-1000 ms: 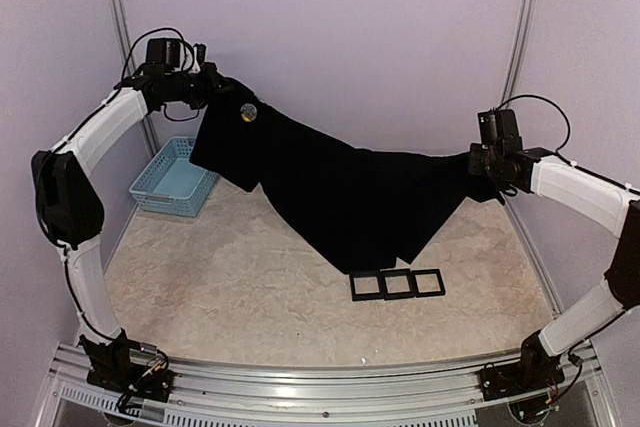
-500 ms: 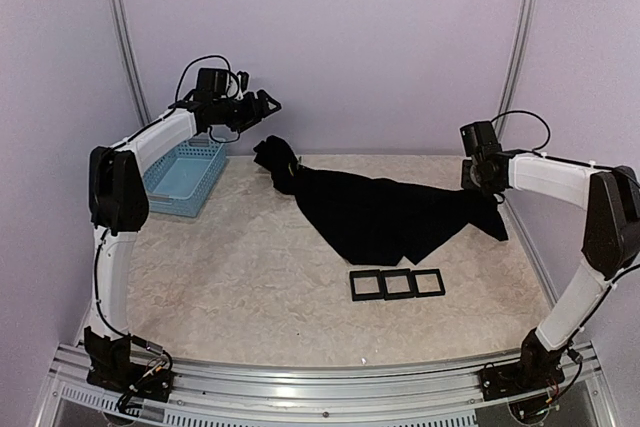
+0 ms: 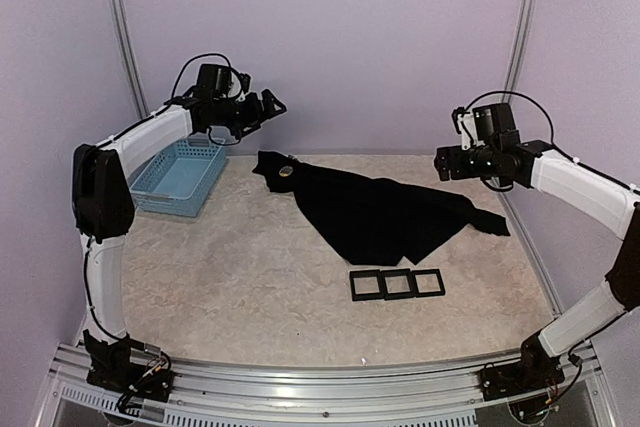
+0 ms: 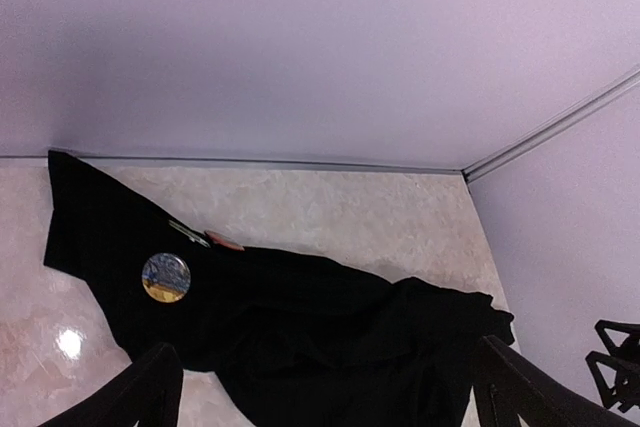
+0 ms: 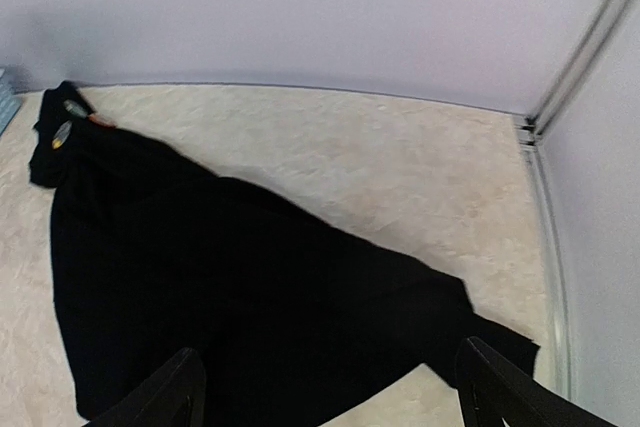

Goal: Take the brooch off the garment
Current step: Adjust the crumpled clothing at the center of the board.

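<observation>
Marbled tabletop bears garment, brooch on it, near basket; left hand, right hand gape empty.

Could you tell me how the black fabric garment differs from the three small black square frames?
The large floppy black fabric garment is far bigger than the three small black square frames. The garment lies rumpled at the far side; the frames sit flat in a neat row closer to the near edge. The garment carries a round brooch; the frames are hollow and bare. Both are black and rest on the pale table.
</observation>
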`<act>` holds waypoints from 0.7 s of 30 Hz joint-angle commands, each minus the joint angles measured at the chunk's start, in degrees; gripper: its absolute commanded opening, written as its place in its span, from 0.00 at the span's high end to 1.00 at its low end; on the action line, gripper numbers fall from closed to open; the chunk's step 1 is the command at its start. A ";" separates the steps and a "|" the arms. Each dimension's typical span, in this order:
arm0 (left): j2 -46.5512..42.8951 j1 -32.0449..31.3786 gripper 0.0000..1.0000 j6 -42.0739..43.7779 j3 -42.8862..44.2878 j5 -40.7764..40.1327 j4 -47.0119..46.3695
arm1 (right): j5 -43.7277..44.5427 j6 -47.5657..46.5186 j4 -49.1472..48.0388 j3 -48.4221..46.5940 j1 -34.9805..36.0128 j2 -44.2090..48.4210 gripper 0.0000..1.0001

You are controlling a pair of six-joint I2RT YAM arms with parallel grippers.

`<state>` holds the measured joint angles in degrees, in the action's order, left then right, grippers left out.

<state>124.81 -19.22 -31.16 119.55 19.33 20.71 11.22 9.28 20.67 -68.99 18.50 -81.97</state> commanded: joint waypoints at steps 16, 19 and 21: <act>-24.43 -16.24 0.01 -24.64 -34.22 -10.88 2.38 | -14.81 0.04 4.34 -4.04 17.36 -22.84 0.17; -25.57 -16.75 0.01 -25.78 -36.28 -10.83 2.55 | -15.53 0.04 4.77 -5.95 18.38 -25.39 0.19; -26.37 -16.89 0.01 -26.26 -37.31 -10.87 2.66 | -15.45 0.12 5.39 -6.90 19.26 -26.52 0.19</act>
<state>101.62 -35.18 -54.59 84.27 9.63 23.40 -3.03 9.26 23.99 -73.08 35.70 -106.28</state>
